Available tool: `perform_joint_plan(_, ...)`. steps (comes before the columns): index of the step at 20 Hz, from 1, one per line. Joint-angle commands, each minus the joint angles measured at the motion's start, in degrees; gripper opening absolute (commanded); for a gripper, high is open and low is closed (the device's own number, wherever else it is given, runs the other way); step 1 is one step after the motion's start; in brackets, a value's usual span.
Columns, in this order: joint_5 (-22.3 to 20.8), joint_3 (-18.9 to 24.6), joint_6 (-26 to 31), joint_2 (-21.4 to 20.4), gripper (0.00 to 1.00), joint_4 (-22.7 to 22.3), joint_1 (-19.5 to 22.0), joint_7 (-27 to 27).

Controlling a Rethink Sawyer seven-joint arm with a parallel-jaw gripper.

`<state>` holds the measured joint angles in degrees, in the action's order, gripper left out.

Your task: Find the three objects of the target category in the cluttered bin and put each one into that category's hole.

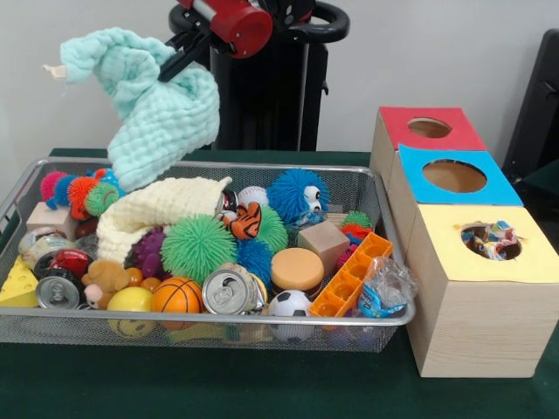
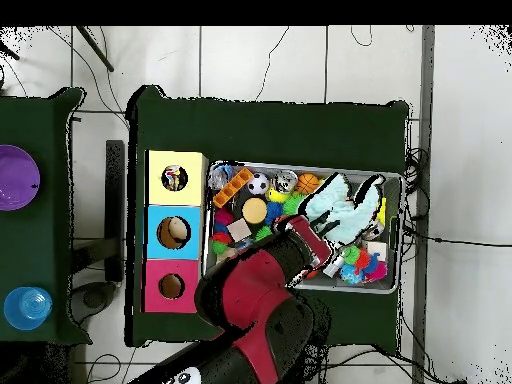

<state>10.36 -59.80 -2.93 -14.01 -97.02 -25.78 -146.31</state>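
Plain pale wall point(image 1: 454, 52) behind, evenly lit. Dark green table point(image 1: 218, 384) across the foreground. Black chair back point(image 1: 537, 105) at 3 o'clock. From overhead: pale tiled floor point(image 2: 300, 65) with dark grout lines, black cables point(image 2: 270, 60) trailing at 12 o'clock. Second green table point(image 2: 40, 240) at 9 o'clock, well apart from the main one, carrying a purple plate point(image 2: 15, 178) and, nearer 8 o'clock, a blue cup point(image 2: 27, 307). Grey strip point(image 2: 427, 150) running down the floor at 3 o'clock.

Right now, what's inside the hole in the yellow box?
Inside the hole of the yellow-topped box, crumpled red, blue, yellow and white wrappers show. Anything deeper is hidden by the box walls and the wrappers themselves.
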Motion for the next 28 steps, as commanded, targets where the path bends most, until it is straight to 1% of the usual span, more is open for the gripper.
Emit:
perform_joint_plan(1, 2.0, 5.2, -2.1, 0.5, 0.00, 4.2, 1.0, -5.5)
perform_joint_plan(3, 1.2, 6.5, -0.5, -0.3, 0.00, 3.8, 1.4, -5.0)
perform_joint_plan(5, -0.4, 9.1, 1.7, -2.1, 0.00, 3.2, 2.3, -3.6)
perform_joint_plan(6, -1.9, 11.7, 3.1, -3.7, 0.00, 2.9, 3.4, -2.2)
perform_joint_plan(9, -6.4, 21.5, 9.3, -9.3, 0.00, 1.3, 8.4, 3.3)
perform_joint_plan(13, -9.2, 27.6, 13.6, -12.6, 0.00, 0.1, 12.0, 6.6)
perform_joint_plan(19, -12.1, 29.6, 16.1, -13.7, 0.00, 0.6, 13.3, 5.9)
perform_joint_plan(28, -15.6, 31.4, 17.5, -14.7, 0.00, 1.2, 14.6, 4.2)
